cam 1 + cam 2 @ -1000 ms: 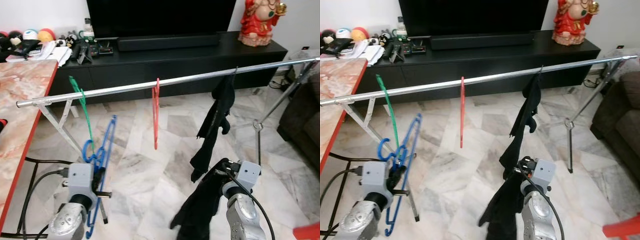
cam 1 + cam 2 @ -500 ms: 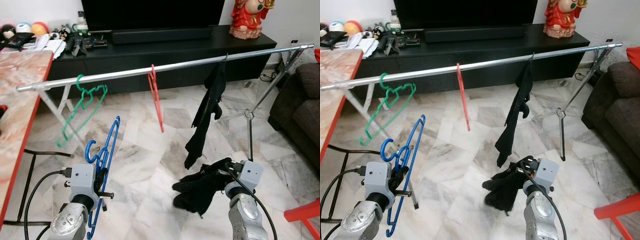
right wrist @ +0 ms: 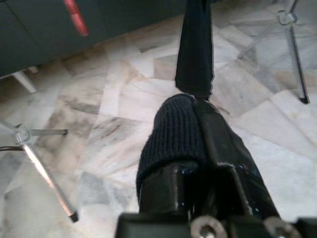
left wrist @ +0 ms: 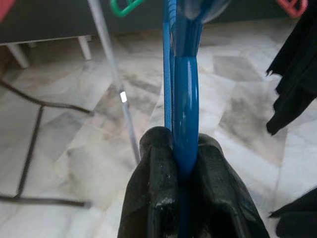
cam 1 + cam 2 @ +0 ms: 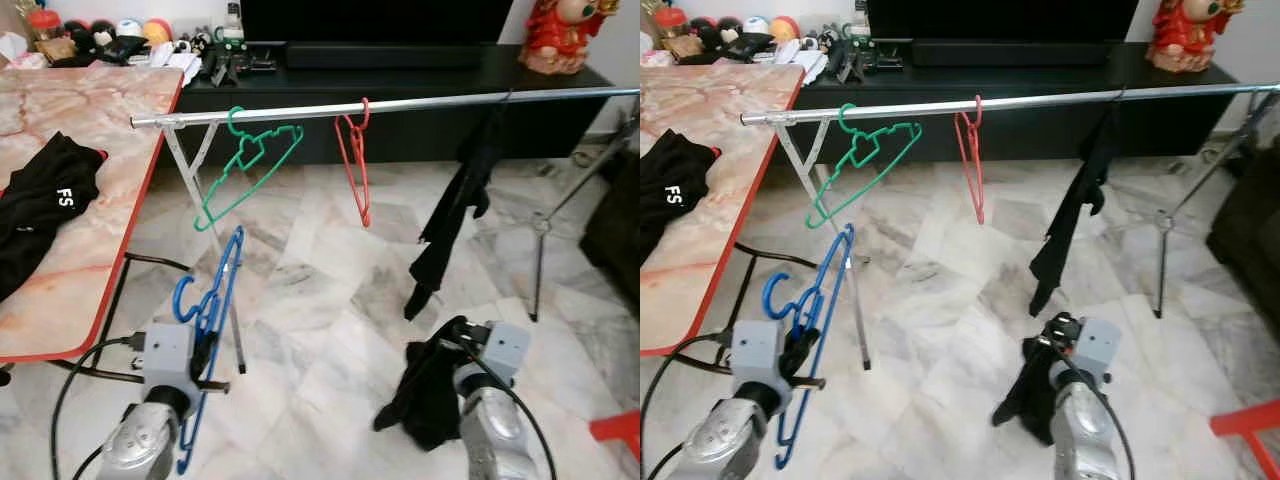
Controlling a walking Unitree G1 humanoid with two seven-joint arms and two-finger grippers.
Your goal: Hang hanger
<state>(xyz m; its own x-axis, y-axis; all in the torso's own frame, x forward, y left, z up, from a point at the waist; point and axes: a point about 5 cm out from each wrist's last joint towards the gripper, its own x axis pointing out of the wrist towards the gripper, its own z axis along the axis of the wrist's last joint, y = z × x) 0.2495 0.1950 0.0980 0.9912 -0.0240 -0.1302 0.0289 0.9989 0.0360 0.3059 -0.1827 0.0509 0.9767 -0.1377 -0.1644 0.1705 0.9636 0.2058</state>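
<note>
1. Even, soft daylight fills the room; the marble floor (image 5: 330,300) is bright, with no hard shadows.
2. Faint glare runs along the metal rail (image 5: 400,104), toward 12 o'clock.
3. Both eye views are sharp, with slight bending at the edges.
4. In both wrist views the near fingers (image 4: 153,198) are dark and soft-focused, and the background is mildly blurred.

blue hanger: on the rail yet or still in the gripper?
In the gripper. The left gripper is shut on the blue hanger, well below the rail.

Glossy blue plastic hanger (image 4: 185,94), shiny metal rail (image 5: 400,104), polished marble floor (image 5: 320,290).
</note>
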